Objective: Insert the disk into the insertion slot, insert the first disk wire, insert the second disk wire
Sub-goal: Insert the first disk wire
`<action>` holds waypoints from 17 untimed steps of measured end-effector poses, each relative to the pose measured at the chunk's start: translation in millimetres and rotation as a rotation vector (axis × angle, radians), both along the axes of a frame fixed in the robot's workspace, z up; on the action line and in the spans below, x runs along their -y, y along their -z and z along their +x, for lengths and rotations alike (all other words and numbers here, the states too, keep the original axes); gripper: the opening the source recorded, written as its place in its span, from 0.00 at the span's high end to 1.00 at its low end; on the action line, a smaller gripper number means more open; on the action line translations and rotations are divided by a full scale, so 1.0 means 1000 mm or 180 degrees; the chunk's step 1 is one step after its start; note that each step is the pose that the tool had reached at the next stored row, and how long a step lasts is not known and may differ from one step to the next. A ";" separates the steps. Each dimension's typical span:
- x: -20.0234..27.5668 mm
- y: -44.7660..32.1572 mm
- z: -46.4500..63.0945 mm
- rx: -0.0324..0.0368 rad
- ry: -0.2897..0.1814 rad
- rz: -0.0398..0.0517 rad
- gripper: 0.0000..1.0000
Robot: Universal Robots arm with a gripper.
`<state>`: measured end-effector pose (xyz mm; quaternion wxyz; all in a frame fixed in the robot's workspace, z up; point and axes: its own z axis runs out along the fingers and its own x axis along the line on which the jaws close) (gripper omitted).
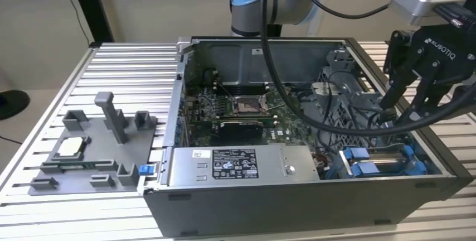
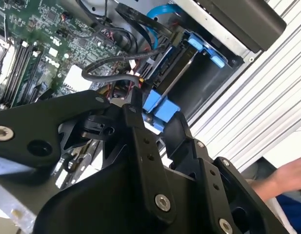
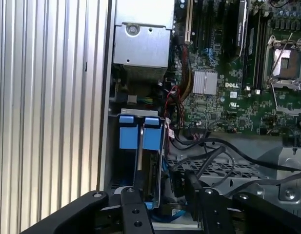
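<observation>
blue-framed disk point(image 3: 140, 134) sits in the insertion slot point(image 1: 411, 158); jaws hang parted near it, empty.

A green motherboard point(image 1: 279, 132) lies beside the grey power-supply box point(image 1: 238, 165)

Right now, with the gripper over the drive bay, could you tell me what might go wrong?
The black cables hang into the computer case beside the gripper and could snag. A person's hand is close by in the second wrist view and might be struck. The blue carrier tabs stand near the gripper and could be knocked.
</observation>
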<state>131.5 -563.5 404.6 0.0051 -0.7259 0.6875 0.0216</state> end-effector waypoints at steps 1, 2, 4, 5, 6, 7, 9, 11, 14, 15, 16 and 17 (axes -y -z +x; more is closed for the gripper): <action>-0.0010 0.0009 0.000 0.0017 -0.0030 -0.0004 0.00; -0.0021 0.0018 0.000 0.0032 -0.0059 -0.0007 0.00; -0.0051 0.0029 0.000 0.0054 -0.0113 -0.0016 0.00; -0.0065 0.0031 0.000 0.0061 -0.0130 -0.0022 0.00; -0.0076 0.0032 0.000 0.0067 -0.0146 -0.0030 0.00; -0.0084 0.0032 -0.001 0.0074 -0.0161 -0.0040 0.00; -0.0090 0.0035 -0.001 0.0090 -0.0187 -0.0056 0.00; -0.0091 0.0040 -0.003 0.0101 -0.0203 -0.0062 0.00; -0.0102 0.0046 -0.006 0.0112 -0.0206 -0.0068 0.00; -0.0106 0.0048 -0.006 0.0115 -0.0206 -0.0069 1.00; -0.0110 0.0054 -0.006 0.0122 -0.0207 -0.0069 1.00; -0.0115 0.0061 -0.006 0.0133 -0.0208 -0.0069 1.00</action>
